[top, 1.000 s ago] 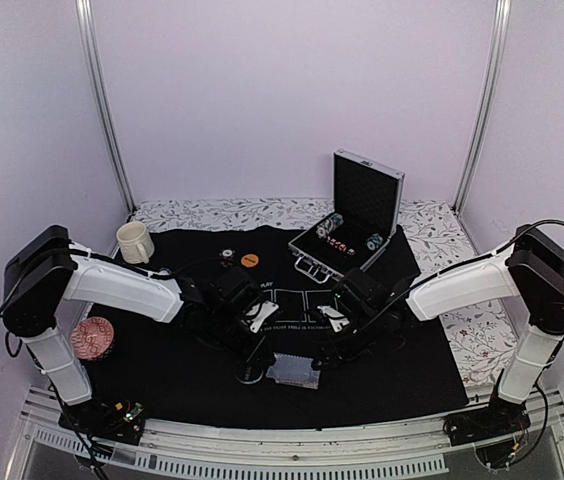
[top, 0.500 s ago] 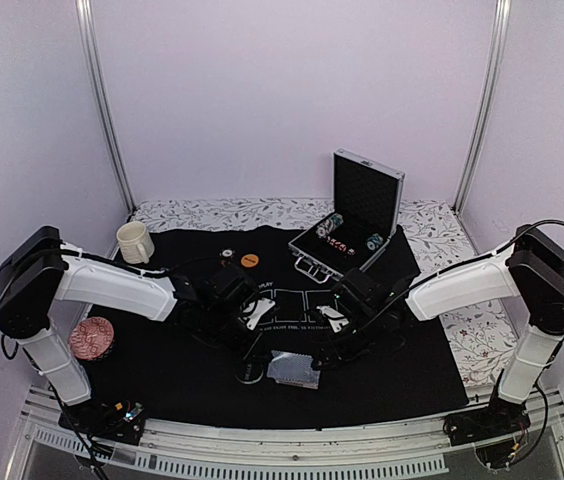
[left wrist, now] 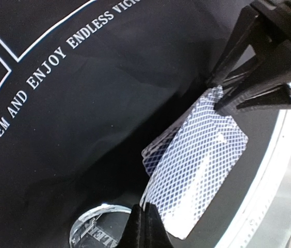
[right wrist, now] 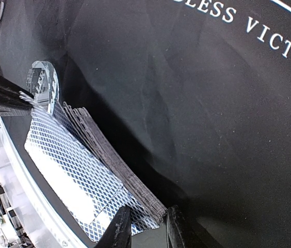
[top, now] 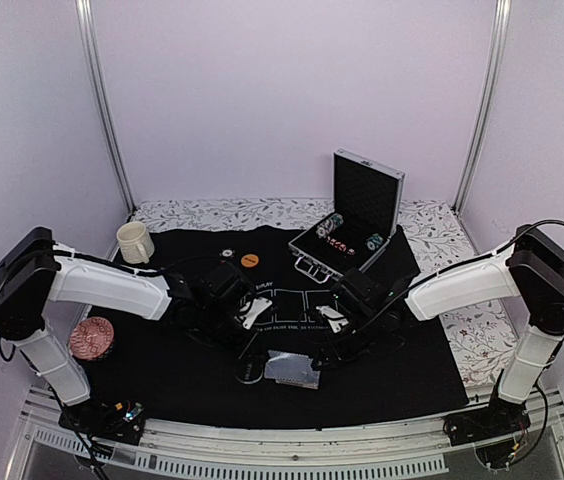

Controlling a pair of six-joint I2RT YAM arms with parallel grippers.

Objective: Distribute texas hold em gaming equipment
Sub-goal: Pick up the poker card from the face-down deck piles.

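The right gripper clamps one end of the cards; the left gripper, closed tight, pinches the top card at their other end beside the clear disc.

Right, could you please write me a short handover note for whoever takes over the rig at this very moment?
Left gripper: shut, fingers pinching a corner of the top card.
Right gripper: shut on the deck's edge, near the mat's front edge.
Clear dealer disc lies beside the deck; orange disc and one small chip sit at the mat's far side; other chips are in the open case.
Done: no cards lie dealt out.
Left: deal the cards, hand out chips and discs.
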